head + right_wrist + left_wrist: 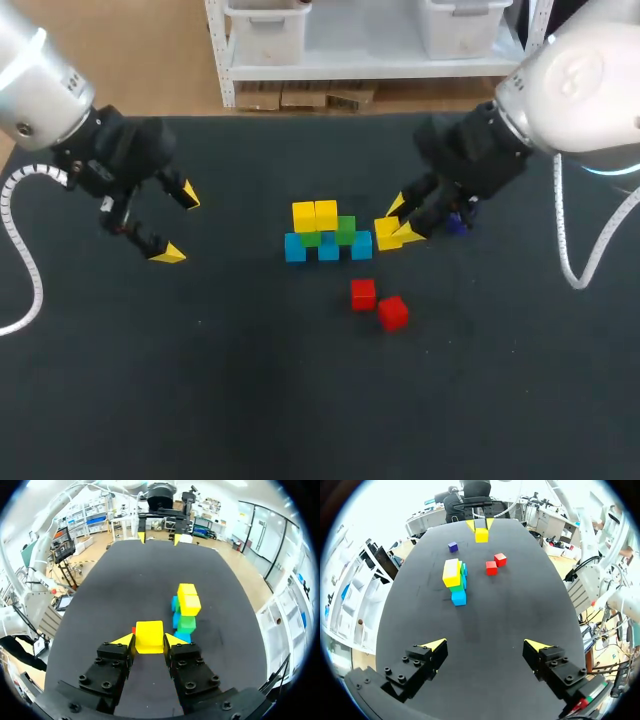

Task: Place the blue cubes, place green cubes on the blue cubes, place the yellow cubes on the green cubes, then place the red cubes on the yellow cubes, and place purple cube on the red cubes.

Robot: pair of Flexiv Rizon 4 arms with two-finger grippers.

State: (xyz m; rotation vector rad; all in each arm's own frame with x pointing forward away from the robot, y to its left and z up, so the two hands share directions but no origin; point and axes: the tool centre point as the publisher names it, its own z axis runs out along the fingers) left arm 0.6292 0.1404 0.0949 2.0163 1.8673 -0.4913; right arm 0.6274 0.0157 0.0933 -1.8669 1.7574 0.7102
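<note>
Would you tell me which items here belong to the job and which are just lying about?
Job: three blue cubes, two green cubes, two stacked yellow cubes, yellow cube in right gripper, two red cubes, purple cube.
Other: black tabletop.

Matt dark table [250, 400], smooth yellow cube [149, 636]

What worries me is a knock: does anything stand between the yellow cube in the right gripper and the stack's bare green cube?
Nothing visible does. The right gripper holds the yellow cube right beside the bare green cube; the red cubes lie apart from that path.
</note>
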